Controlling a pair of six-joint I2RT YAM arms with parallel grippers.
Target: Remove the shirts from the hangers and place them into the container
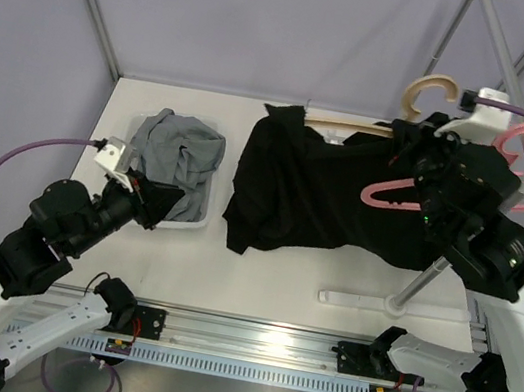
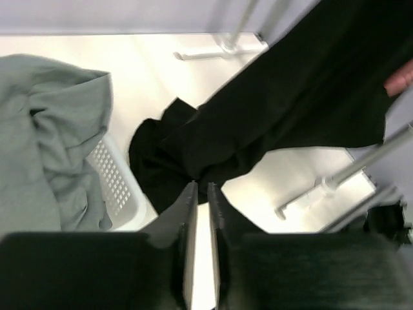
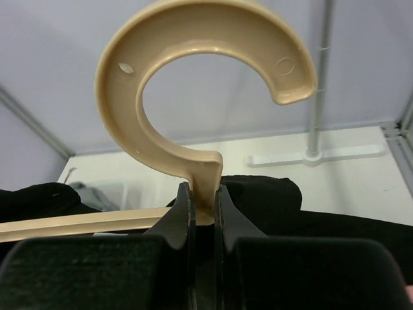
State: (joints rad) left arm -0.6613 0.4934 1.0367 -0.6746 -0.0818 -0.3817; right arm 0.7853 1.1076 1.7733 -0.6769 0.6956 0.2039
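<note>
Left wrist view first, since that's the closest bit: the left gripper (image 2: 201,188) has its jaws only a narrow slit apart with nothing between them, and the tips sit just short of the bunched lower edge of the black shirt (image 2: 271,110). Right beside it on the left is the white container (image 2: 119,187), with the grey shirt (image 2: 45,142) already heaped inside, so I'd call the job about half done.

Further back, the right gripper (image 3: 201,190) is pinched on the neck of the tan hanger (image 3: 117,84), just under the hook. The black shirt isn't off that hanger yet; it drapes from it down across the table. The pink hanger (image 1: 391,186) hangs bare on the rack behind.

If it were me, I'd spread the left jaws wider before going in. That cloth is thick and folded, and a nibble at the edge will probably slip. Grab a proper bunch and pull toward the container while the right side holds the hanger level. I'd go one shoulder at a time, as the collar looks likely to snag otherwise.
</note>
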